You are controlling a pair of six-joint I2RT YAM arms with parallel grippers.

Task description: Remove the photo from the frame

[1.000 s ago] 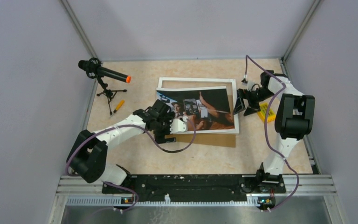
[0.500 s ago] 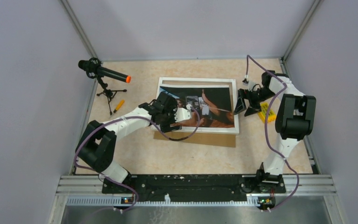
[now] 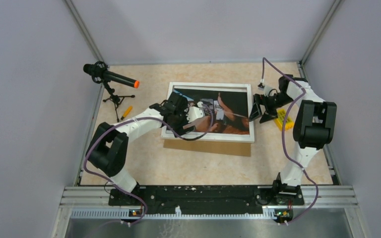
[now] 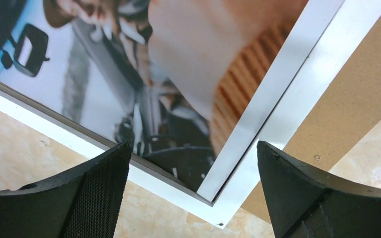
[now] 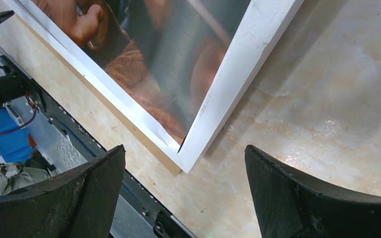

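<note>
Beige worktop (image 3: 144, 96), photo (image 3: 230, 105) not yet out of frame (image 3: 208, 85).
My left pincer (image 4: 192, 166) and right pincer (image 5: 184, 166) stand open; next I pinch the photo's corner.

A large, rectangular, thin white-bordered picture frame (image 3: 213, 138) lies flat around the middle of the pale marbled table (image 3: 287, 163), its long sides running left to right. Its near edge rests over a flat brown fibreboard panel (image 3: 213, 148), which pokes out from under it towards the front. Within the white border lies a large glossy rectangular photo (image 3: 233, 111), a dark collage of people with orange-brown, black and bluish patches, shiny enough to catch reflections. It covers the opening, sitting slightly askew. At one near corner, seen close up, the photo's white margin seems to lie over the frame's border
</note>
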